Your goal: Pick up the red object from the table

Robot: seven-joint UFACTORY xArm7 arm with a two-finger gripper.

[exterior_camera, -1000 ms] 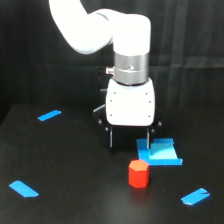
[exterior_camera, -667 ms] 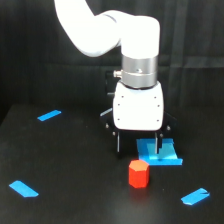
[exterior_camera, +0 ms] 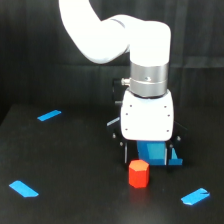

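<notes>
The red object (exterior_camera: 138, 173) is a small red-orange faceted block standing on the black table (exterior_camera: 75, 160), near the front in the exterior view. My gripper (exterior_camera: 148, 155) hangs under the white arm just behind and slightly above the block. Its dark fingers (exterior_camera: 122, 152) are spread wider than the block, open and empty. The block sits a little toward the exterior view's left of the gap's middle. I cannot tell whether the fingertips reach the table.
A flat blue square piece (exterior_camera: 152, 152) lies behind the block, partly hidden by the gripper. Blue strips lie at the back left (exterior_camera: 49, 115), front left (exterior_camera: 23, 188) and front right (exterior_camera: 195, 196) of the exterior view.
The arm has moved toward the exterior view's right and lower, bringing the open gripper close behind the red block. The block has not moved.
</notes>
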